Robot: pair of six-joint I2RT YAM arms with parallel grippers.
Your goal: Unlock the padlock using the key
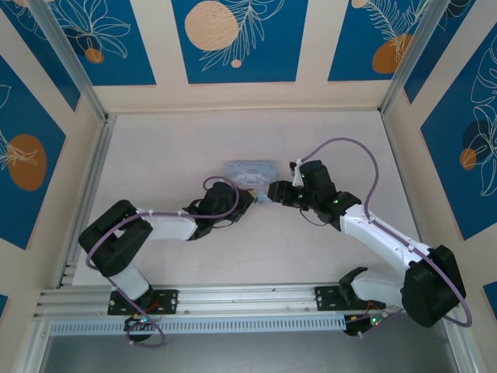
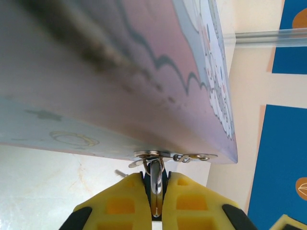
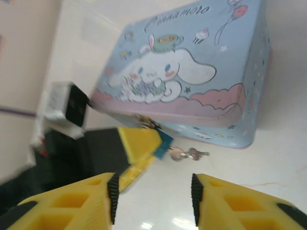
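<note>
Counter (image 1: 334, 148): pale and bare, with both arms meeting mid-frame in the top view, just below the tin.

Tin (image 3: 192, 72): pale blue with a cartoon lid, filling the upper right of the right wrist view. Its near lower edge carries the hasp.

Left hand (image 2: 156, 178): we see it pinched narrow on the padlock (image 3: 163, 143), holding it at the tin's lower edge. In its own view the lock is edge-on between the yellow pads.

Right hand (image 3: 153, 199): bottom of its frame, jaws moderately apart with nothing between them.

Key (image 3: 188, 154): a small silver piece in the air just right of the padlock, under the tin's edge. It looks to be touching the lock's end, but we can't tell if it's seated in the keyway.

What the next move turns on:
- **Direction:** the key sits straight up-frame from the right hand's gap, slightly right of centre and near.
- **Long axis:** it runs roughly left-right in the frame, across the gap between the pads, so we judge a wrist roll is needed before pinching.
- **Nearer free hand:** the right one.
</note>
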